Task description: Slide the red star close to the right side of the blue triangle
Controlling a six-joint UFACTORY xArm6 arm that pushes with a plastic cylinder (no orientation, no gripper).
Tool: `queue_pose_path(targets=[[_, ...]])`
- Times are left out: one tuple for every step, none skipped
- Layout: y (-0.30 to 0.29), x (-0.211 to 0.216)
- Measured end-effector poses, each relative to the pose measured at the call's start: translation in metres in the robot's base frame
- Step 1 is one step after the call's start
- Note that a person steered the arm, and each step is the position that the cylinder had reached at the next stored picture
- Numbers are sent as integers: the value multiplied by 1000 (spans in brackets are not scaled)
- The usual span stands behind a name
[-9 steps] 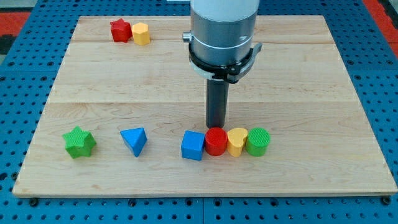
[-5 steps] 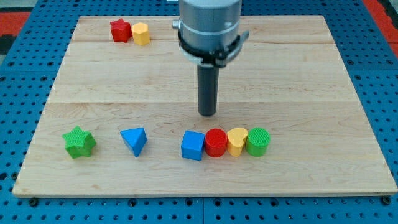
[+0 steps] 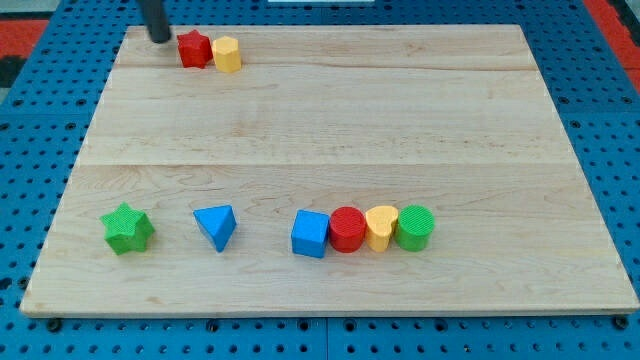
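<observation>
Since approx half a sec ago my tip (image 3: 160,39) has gone from mid-board, just above the bottom row of blocks, up to the view's top left corner; the big grey arm body that filled the top centre is now out of shot & only the short dark rod end shows. Tip sits just left of the small red star block (image 3: 194,48), v. near it, but can't tell if touching. It's a bare rod, holding nothing. Red star itself hasn't shifted vs earlier: at the view's top left on the pale wooden board (image 3: 330,120), w/ the yellow block (image 3: 228,54) (hexagonal) touching its right side. Blue triangle block (image 3: 216,226) is unchanged too, low in the view, left of centre, well apart from the star. Green star block (image 3: 127,229) lies to its left near the bottom left corner. To the triangle's right, a row: blue cube (image 3: 311,234), red cylinder (image 3: 347,228), yellow heart-shaped block (image 3: 381,226), green cylinder (image 3: 415,227), each touching the next, same as before. Board rests on a blue perforated surface (image 3: 610,120). No brands, labels or readable writing anywhere.
</observation>
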State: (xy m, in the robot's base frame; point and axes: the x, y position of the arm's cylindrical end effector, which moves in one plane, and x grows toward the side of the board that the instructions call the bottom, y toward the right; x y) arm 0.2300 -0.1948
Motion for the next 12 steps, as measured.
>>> queue_pose_path(targets=[[43,70],[15,61],[8,32],[82,37],[102,108],[102,165],[111,178],[110,150],[104,189],[98,208],[106,179],[124,206]])
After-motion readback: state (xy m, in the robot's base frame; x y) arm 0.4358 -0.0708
